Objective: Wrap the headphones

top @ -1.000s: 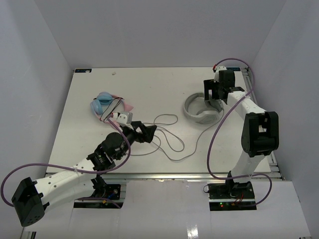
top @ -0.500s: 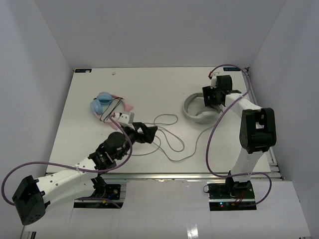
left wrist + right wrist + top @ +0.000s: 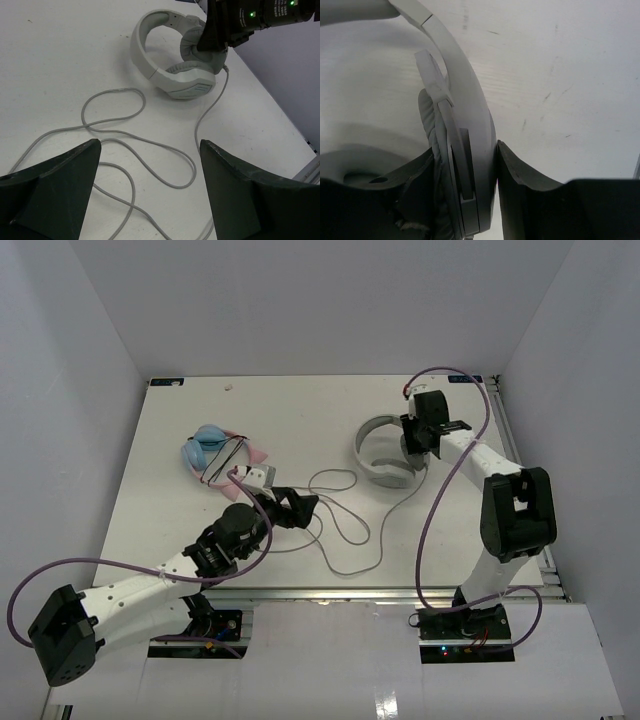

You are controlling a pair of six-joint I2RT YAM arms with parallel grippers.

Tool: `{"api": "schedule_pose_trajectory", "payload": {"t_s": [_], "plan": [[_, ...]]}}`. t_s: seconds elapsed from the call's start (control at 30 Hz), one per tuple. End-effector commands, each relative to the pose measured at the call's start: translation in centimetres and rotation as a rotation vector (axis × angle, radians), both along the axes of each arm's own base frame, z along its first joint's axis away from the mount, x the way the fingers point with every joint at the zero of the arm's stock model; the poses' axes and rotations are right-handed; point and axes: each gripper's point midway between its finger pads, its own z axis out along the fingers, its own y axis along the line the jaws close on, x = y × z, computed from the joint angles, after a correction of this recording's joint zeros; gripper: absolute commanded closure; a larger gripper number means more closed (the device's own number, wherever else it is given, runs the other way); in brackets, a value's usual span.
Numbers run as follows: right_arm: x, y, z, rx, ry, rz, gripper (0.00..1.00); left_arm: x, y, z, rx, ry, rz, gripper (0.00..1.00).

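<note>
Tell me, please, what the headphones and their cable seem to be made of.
Headphones: headband and cup shells look like hard plastic, matte off-white with smooth moulded edges. Ear pads: soft grey cushion, probably foam under leatherette, wrinkled. Cable: thin, flexible, likely rubbery grey sheath, lying in loose loops.

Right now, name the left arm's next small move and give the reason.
Probably lower the left tool onto the cable and close on a loop. The right tool is clamped on the headphones, while the left tool hangs open above the cable, which lies loose in loops between its fingers' view.
</note>
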Motion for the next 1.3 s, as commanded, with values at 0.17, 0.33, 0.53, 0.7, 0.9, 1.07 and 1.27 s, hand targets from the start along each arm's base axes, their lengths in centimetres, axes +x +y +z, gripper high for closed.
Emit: {"api": "schedule_pose_trajectory", "payload": {"t_s": [0.17,0.33,0.53,0.7,0.9,1.07,1.27], "plan": [[-9.1,12.3,11.2,-0.019,-0.248,0.127,0.92,0.8,-0.6,0.2,0.056,0.016,0.011,0.1],[-15.0,14.1,12.4,0.072,-0.28,0.205,0.92,0.4,0.8,2.1,0.016,-0.021,0.044,0.13],[-19.6,14.2,9.4,0.159,-0.217,0.267,0.92,-0.8,0.2,3.7,-0.013,-0.044,-0.025,0.14],[-20.9,14.2,9.3,0.243,-0.235,0.272,0.92,-0.6,-1.2,3.2,0.046,-0.036,-0.069,0.15],[-21.1,13.9,8.7,0.259,-0.231,0.241,0.92,0.3,-3.2,1.5,0.185,-0.009,-0.127,0.19],[-21.3,13.7,8.8,0.265,-0.225,0.231,0.92,1.1,-3.6,1.2,0.293,0.033,-0.111,0.27],[-21.6,13.8,8.9,0.281,-0.224,0.235,0.92,1.9,-2.9,1.7,0.37,0.012,-0.058,0.31]]}}
